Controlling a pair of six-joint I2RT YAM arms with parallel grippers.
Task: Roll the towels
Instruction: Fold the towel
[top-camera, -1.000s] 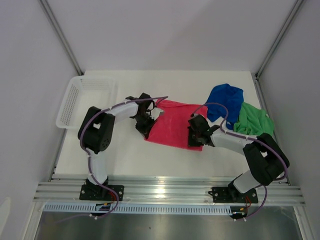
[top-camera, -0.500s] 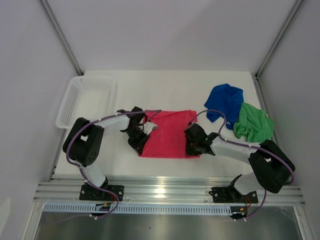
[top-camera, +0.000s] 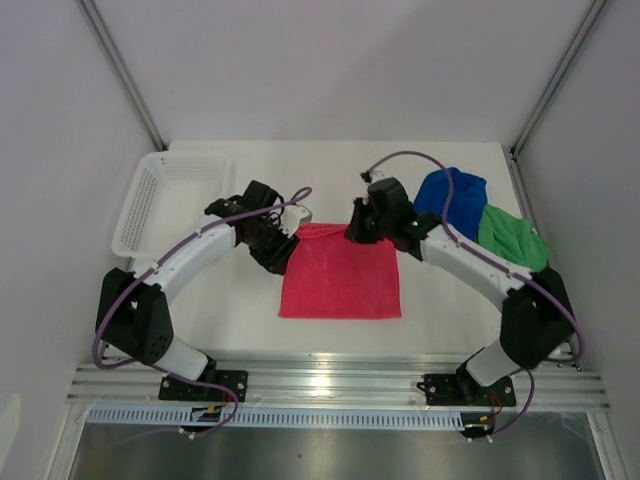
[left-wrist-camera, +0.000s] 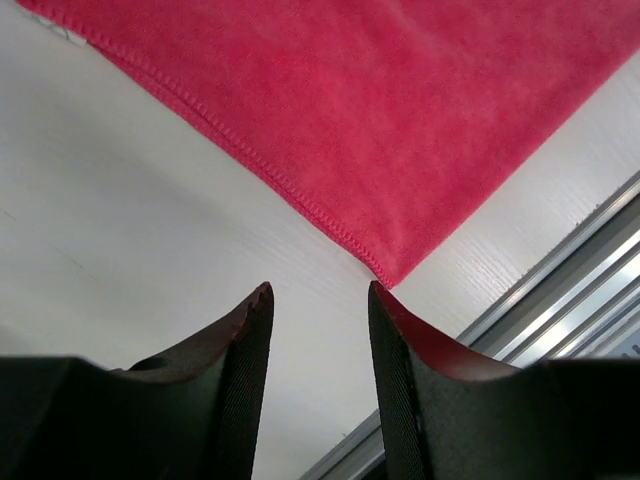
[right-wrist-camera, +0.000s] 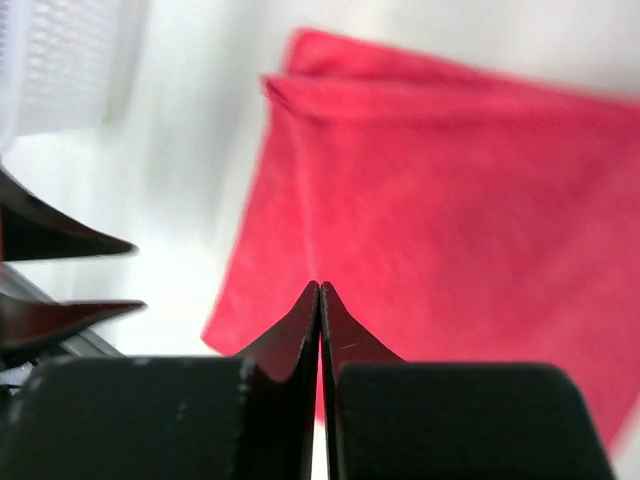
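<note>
Pink-red towel (top-camera: 340, 283) lies flat on the bench (top-camera: 250, 312), spread for rolling; left gripper (left-wrist-camera: 320, 292) released at its near-left corner, right gripper (right-wrist-camera: 320, 288) clenched empty far-right. Next likely needs both pinching the far edge.

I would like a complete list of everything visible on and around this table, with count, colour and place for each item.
pink-red microfibre towel: one, pink-red, spread flat at the table centre
royal blue microfibre towel: one, blue, crumpled at the far right
bright green microfibre towel: one, green, crumpled beside the blue one, near the right edge
white plastic mesh basket: one, white, far left corner
white table: one, white, under everything
left pincer: one, black, open, by the pink-red towel's left side
right pincer: one, black, shut, at that towel's far edge
</note>
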